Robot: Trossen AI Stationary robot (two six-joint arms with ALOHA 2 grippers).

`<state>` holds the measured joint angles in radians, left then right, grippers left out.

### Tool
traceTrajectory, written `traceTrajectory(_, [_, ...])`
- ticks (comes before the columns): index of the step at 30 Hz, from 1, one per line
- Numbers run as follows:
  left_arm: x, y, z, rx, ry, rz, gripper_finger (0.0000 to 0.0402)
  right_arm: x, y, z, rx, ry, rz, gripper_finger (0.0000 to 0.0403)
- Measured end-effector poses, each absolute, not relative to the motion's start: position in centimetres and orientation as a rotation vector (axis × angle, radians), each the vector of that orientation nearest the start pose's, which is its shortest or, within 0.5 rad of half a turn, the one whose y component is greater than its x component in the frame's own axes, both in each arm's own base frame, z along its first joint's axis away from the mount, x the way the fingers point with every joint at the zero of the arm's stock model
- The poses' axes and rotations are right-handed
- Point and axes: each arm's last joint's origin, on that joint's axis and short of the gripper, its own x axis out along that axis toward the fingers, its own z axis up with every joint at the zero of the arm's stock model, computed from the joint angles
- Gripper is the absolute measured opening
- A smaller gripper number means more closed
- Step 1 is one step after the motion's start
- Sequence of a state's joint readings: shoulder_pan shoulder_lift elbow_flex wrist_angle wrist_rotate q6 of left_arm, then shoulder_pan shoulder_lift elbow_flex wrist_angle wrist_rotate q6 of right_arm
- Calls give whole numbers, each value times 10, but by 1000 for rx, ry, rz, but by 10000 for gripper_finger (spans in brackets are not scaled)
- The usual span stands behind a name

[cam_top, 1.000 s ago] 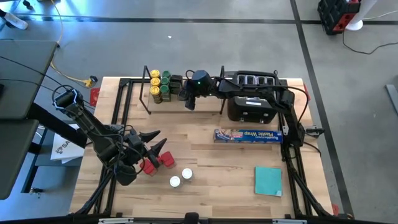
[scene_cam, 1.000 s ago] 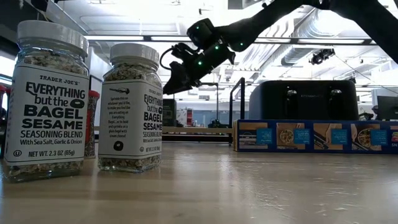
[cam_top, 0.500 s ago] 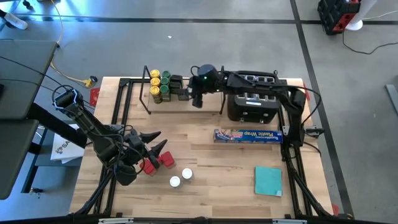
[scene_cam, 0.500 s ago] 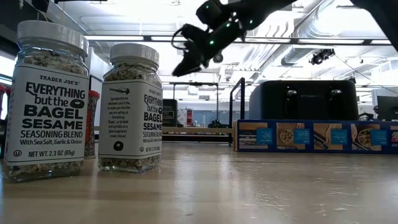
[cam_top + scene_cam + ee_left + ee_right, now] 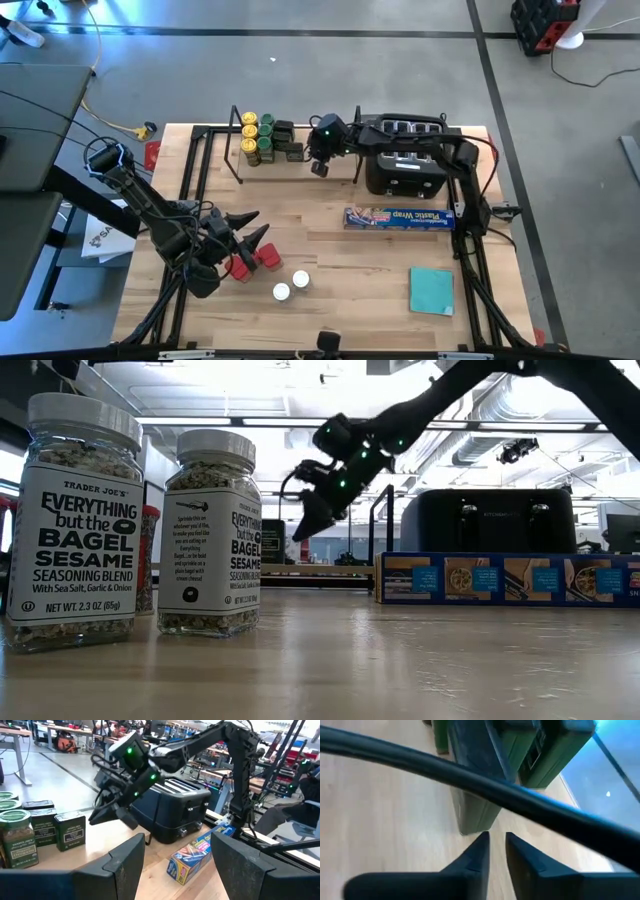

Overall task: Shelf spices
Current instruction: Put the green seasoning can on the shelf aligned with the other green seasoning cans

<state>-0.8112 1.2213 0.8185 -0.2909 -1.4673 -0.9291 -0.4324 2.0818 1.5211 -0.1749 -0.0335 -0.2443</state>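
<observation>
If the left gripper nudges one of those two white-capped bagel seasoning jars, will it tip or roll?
The white-capped jars look tall on flat bases, so a high push may tip one. Once down, its squarish body would probably not roll. The clear walls suggest glass, likely fragile.
</observation>
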Motion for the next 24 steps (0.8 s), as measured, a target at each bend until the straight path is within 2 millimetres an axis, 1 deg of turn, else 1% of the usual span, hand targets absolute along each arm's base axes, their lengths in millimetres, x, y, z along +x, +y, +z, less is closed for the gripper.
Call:
traceTrajectory(3, [181,-149,266,-252,-18,684,220,423,-194,180,-57,742,-295,23])
traceTrajectory(6, [181,-149,266,-253,-18,684,220,427,-195,179,-67,704,-300,4])
traceTrajectory(13, [181,-149,266,-257,-19,683,220,433,-198,181,-27,612,-330,1])
traceTrajectory(17, [181,-149,266,-261,-20,682,220,434,-197,182,4,597,-335,0])
traceTrajectory(24, [181,-149,266,-265,-22,682,220,436,-191,182,14,590,-290,0])
